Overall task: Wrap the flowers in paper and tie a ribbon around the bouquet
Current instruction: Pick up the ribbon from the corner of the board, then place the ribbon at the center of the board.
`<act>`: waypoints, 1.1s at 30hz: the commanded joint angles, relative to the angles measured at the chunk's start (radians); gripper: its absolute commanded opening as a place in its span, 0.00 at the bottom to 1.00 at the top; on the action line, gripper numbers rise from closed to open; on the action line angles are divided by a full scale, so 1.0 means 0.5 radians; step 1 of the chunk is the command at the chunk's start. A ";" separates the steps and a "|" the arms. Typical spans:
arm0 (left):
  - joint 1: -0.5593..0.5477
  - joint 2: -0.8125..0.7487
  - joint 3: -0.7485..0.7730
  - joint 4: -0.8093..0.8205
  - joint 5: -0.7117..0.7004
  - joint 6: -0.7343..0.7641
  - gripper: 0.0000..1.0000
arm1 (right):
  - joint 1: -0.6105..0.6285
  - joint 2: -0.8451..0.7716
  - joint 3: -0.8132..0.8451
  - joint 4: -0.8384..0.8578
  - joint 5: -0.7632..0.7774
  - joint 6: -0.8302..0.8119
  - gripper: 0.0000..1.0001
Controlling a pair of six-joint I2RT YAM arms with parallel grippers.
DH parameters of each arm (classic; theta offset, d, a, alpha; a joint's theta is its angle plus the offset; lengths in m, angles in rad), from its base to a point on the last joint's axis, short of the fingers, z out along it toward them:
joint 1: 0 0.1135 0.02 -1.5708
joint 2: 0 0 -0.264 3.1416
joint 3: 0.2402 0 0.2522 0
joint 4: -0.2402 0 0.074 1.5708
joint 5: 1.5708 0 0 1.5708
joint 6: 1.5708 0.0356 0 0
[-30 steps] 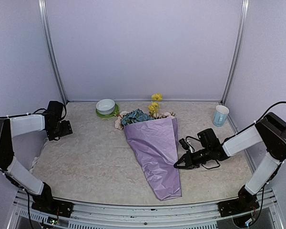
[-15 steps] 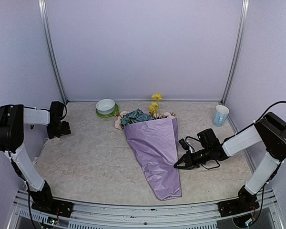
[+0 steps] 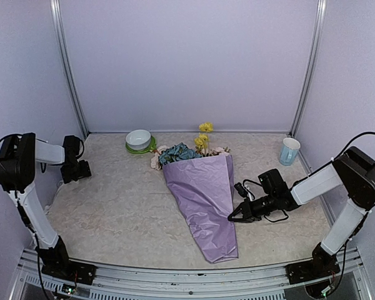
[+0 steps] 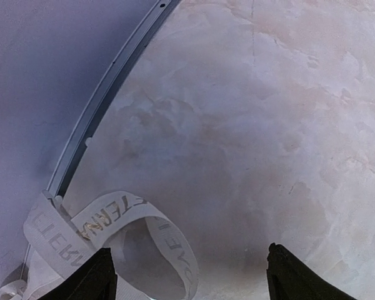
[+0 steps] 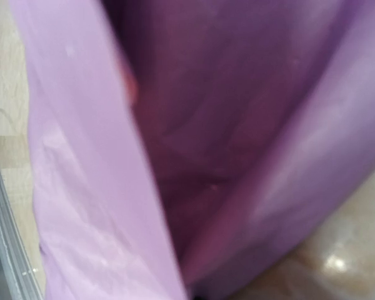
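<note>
The left gripper [image 4: 189,251] has swung out to the table's [image 4: 256,112] left edge, jaws wide and empty. The ribbon [image 4: 112,215] lies just ahead of its left finger. The right gripper [image 3: 232,216], closed, stays touching the bouquet [image 3: 203,187], so fetching the ribbon seems underway.

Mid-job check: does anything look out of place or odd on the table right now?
Only the ribbon: it lies in a loose, twisted heap against the left edge rail, by the open left gripper, far from the wrapped bouquet, which is not yet tied. Nothing is spilled.
</note>
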 commanded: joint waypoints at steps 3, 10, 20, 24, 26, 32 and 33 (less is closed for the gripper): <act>-0.013 0.092 0.108 0.014 0.039 0.019 0.79 | 0.015 -0.014 -0.008 -0.066 -0.003 -0.029 0.00; -0.046 0.149 0.165 -0.036 0.013 0.103 0.72 | 0.015 -0.008 -0.003 -0.070 -0.004 -0.028 0.00; -0.028 0.263 0.146 -0.048 0.285 0.071 0.00 | 0.015 -0.033 0.005 -0.100 0.001 -0.034 0.00; -0.268 -0.072 0.015 -0.016 0.503 0.117 0.00 | 0.015 -0.056 0.008 -0.128 0.015 -0.035 0.00; -0.558 -0.302 0.050 -0.108 0.579 0.175 0.00 | 0.015 -0.063 0.017 -0.151 0.023 -0.040 0.00; -1.449 -0.860 0.565 -0.494 0.666 0.326 0.00 | 0.015 -0.078 0.046 -0.211 0.050 -0.066 0.00; -1.577 -0.908 0.658 -0.541 0.681 0.364 0.00 | 0.015 -0.076 0.051 -0.214 0.056 -0.070 0.00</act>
